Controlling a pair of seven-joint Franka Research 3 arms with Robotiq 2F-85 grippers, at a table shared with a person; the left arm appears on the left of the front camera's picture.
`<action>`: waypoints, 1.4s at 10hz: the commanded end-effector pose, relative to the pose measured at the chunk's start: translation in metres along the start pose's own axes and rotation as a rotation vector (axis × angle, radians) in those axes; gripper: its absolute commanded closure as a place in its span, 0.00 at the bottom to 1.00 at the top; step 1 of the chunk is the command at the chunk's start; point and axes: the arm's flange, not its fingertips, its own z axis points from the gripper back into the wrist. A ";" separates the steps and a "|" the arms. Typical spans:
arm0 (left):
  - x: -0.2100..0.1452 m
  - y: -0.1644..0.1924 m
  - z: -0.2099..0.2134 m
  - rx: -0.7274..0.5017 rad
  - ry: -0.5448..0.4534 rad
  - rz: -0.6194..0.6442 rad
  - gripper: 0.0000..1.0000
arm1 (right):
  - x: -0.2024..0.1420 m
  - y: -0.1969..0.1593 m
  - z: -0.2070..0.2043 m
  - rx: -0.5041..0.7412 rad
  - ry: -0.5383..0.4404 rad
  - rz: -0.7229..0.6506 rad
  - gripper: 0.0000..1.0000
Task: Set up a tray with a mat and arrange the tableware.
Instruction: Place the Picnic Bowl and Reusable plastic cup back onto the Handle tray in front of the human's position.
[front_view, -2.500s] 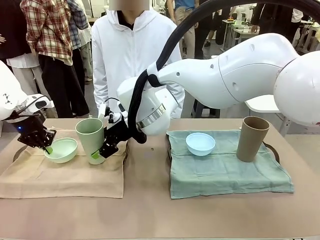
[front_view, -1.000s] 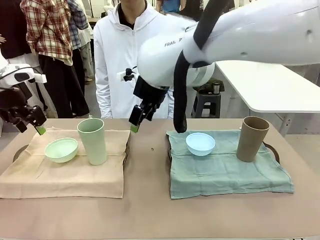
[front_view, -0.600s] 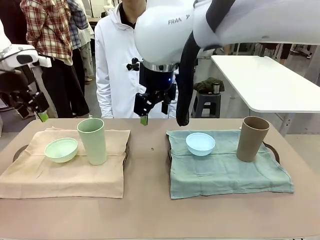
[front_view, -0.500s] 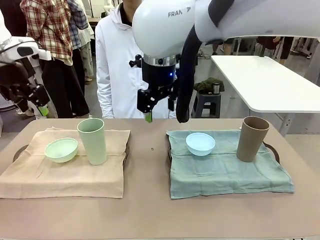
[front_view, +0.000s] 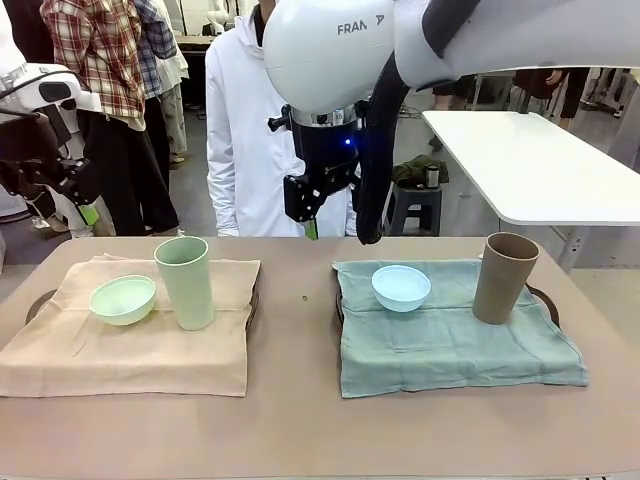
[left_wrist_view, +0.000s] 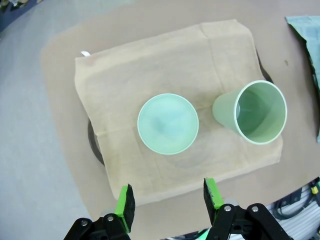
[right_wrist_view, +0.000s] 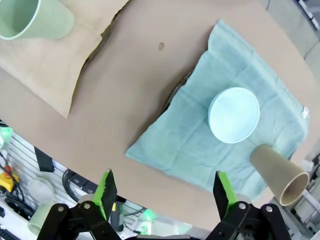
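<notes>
Front view: both arms are up off the counter (front_view: 300, 420). Left tool (front_view: 75, 205) hangs above the far-left edge; right tool (front_view: 308, 212) hangs mid-counter, in front of the person. You can't read either gap from here. Pale green bowl (front_view: 122, 299) and pale green cup (front_view: 184, 281) stand side by side on the beige mat (front_view: 130, 355). Light blue bowl (front_view: 401, 287) and brown cup (front_view: 504, 277) sit well apart on the green mat (front_view: 450, 345). Tray rims barely peek out under the mats.

Left wrist view: left tool (left_wrist_view: 170, 197) stands apart, empty, looking straight down on bowl (left_wrist_view: 167, 124) and cup (left_wrist_view: 252, 112). You get the cup's open mouth here, plus the dark tray (left_wrist_view: 95, 147) edge.

Right wrist view: right tool (right_wrist_view: 162, 192) is wide apart, empty, over light blue bowl (right_wrist_view: 233, 114) and brown cup (right_wrist_view: 277, 172).

Handling, my read: all 4 look light, stiff, matte plastic, so not fragile. Tall cups will tip easily. Pinch 1 wall at the rim. The mats are soft and will bunch if dragged.
</notes>
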 end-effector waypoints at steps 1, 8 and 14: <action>-0.001 0.001 0.000 0.000 -0.006 -0.023 0.27 | 0.000 0.001 0.001 0.033 -0.001 0.019 0.00; -0.001 0.001 0.000 0.000 -0.006 -0.023 0.27 | 0.000 0.001 0.001 0.033 -0.001 0.019 0.00; -0.003 0.028 0.003 -0.175 0.015 0.075 0.26 | -0.018 -0.058 0.013 0.070 -0.065 -0.088 0.00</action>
